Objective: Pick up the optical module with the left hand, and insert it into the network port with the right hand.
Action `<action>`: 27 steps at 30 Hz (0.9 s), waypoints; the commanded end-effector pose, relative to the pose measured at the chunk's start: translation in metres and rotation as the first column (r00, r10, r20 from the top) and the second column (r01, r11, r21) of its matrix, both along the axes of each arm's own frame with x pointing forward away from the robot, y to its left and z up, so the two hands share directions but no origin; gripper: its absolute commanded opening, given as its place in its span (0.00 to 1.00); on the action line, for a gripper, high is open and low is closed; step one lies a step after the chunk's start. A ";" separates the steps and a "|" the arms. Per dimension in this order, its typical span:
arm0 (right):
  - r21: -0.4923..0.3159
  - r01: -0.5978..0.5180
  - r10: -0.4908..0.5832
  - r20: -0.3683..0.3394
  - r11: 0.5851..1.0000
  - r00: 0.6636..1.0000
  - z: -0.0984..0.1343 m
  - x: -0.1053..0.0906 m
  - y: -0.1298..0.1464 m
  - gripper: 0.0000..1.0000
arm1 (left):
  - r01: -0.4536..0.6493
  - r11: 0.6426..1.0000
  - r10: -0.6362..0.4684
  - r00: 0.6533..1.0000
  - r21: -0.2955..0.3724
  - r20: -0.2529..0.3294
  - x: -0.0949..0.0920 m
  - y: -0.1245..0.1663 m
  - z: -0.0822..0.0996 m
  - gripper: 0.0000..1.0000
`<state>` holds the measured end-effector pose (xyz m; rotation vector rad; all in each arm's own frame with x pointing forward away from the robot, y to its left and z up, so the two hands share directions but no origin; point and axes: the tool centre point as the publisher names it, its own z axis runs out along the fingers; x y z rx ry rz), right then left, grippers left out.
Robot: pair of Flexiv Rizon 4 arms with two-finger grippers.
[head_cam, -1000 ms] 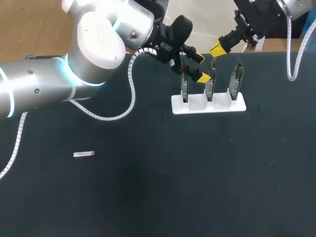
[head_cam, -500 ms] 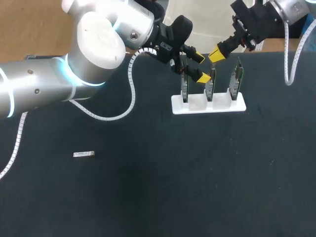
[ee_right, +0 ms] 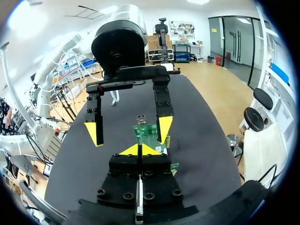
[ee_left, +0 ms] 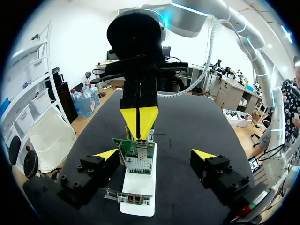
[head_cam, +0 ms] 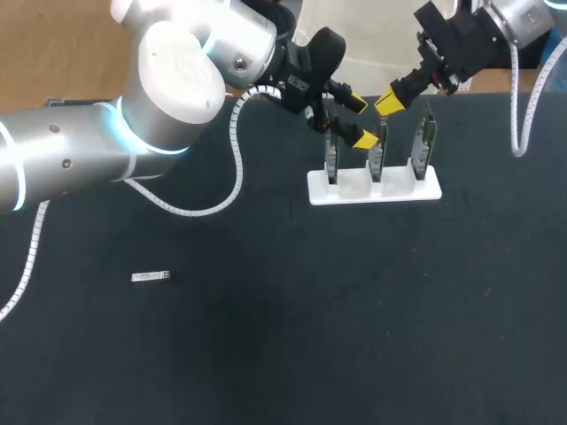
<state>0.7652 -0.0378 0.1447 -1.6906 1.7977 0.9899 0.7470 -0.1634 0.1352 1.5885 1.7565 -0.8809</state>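
A: How's the light on your table (head_cam: 292, 354)?
B: Bright, from overhead. Your shadows barely show on its dark top.
A: Glare?
B: You'll see it on your left arm (head_cam: 182, 75), whose white shell shines, with a cyan ring glowing at its joint.

In the head view, the optical module (head_cam: 151, 277) is showing too small for us to tell its ends apart. Our right arm (head_cam: 523, 18) is running off the top edge and our left arm (head_cam: 53, 164) off the left edge. In the left wrist view, our right gripper (ee_left: 139, 123) is covering the top of a green card (ee_left: 138, 159).
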 end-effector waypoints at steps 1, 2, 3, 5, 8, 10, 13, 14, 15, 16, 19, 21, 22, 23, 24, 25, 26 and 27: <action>-0.002 0.000 0.000 -0.007 1.000 1.000 -0.006 0.000 0.000 0.00 | 0.002 1.000 -0.002 1.000 0.005 -0.003 0.002 -0.001 0.000 1.00; -0.002 0.000 0.000 -0.010 1.000 1.000 -0.007 0.000 0.000 0.00 | 0.002 1.000 -0.002 1.000 0.005 -0.003 0.002 -0.001 0.000 1.00; -0.002 0.000 0.000 -0.011 1.000 1.000 -0.007 0.000 0.000 0.00 | 0.002 1.000 -0.002 1.000 0.005 -0.003 0.002 -0.001 0.000 1.00; -0.004 0.001 -0.001 -0.015 1.000 1.000 -0.009 -0.001 0.001 0.00 | 0.002 1.000 -0.002 1.000 0.005 -0.003 0.002 -0.001 0.000 1.00; -0.006 0.002 -0.003 -0.019 1.000 1.000 -0.011 -0.001 0.001 0.00 | 0.002 1.000 -0.002 1.000 0.005 -0.003 0.002 -0.001 0.000 1.00; -0.007 0.004 -0.004 -0.021 1.000 1.000 -0.011 -0.001 0.001 0.00 | 0.002 1.000 -0.002 1.000 0.005 -0.003 0.002 -0.001 0.000 1.00; -0.008 0.006 -0.007 -0.025 1.000 1.000 -0.012 -0.001 0.000 0.00 | 0.002 1.000 -0.002 1.000 0.005 -0.003 0.002 -0.001 0.000 1.00; -0.008 0.007 -0.007 -0.026 1.000 1.000 -0.012 -0.001 0.000 0.00 | 0.002 1.000 -0.002 1.000 0.005 -0.003 0.002 -0.001 0.000 1.00; -0.007 0.007 -0.007 -0.027 1.000 1.000 -0.012 -0.002 0.000 0.00 | 0.002 1.000 -0.002 1.000 0.005 -0.003 0.002 -0.001 0.000 1.00; -0.004 0.008 -0.008 -0.027 1.000 1.000 -0.012 -0.002 0.000 0.00 | 0.002 1.000 -0.002 1.000 0.005 -0.003 0.002 -0.001 0.000 1.00; 0.016 0.010 -0.010 -0.024 1.000 1.000 -0.007 -0.002 -0.001 0.00 | 0.002 1.000 -0.002 1.000 0.005 -0.003 0.002 -0.001 0.000 1.00; 0.027 0.011 -0.010 -0.017 1.000 1.000 -0.002 -0.002 -0.002 0.00 | 0.002 1.000 -0.002 1.000 0.005 -0.003 0.002 -0.001 0.000 1.00; 0.038 0.009 -0.008 -0.014 0.999 1.000 0.000 -0.002 -0.003 0.00 | 0.002 1.000 -0.002 1.000 0.005 -0.003 0.002 -0.001 0.000 1.00; 0.049 0.007 -0.007 -0.013 0.999 1.000 0.003 -0.002 -0.004 0.00 | 0.002 1.000 -0.002 1.000 0.005 -0.003 0.002 -0.001 0.000 1.00; 0.056 0.006 -0.006 -0.010 0.998 1.000 0.005 -0.002 -0.004 0.00 | 0.002 1.000 -0.002 1.000 0.005 -0.003 0.002 -0.001 0.000 1.00; 0.061 0.005 -0.004 -0.005 0.998 1.000 0.008 -0.002 -0.004 0.00 | 0.002 1.000 -0.002 1.000 0.005 -0.003 0.002 -0.001 0.000 1.00; 0.066 0.002 -0.003 0.002 0.998 1.000 0.010 -0.001 -0.005 0.00 | 0.002 1.000 -0.002 1.000 0.005 -0.003 0.002 -0.001 0.000 1.00; 0.070 0.001 -0.001 0.008 0.998 1.000 0.013 -0.001 -0.006 0.00 | 0.002 1.000 -0.002 1.000 0.005 -0.003 0.002 -0.001 0.000 1.00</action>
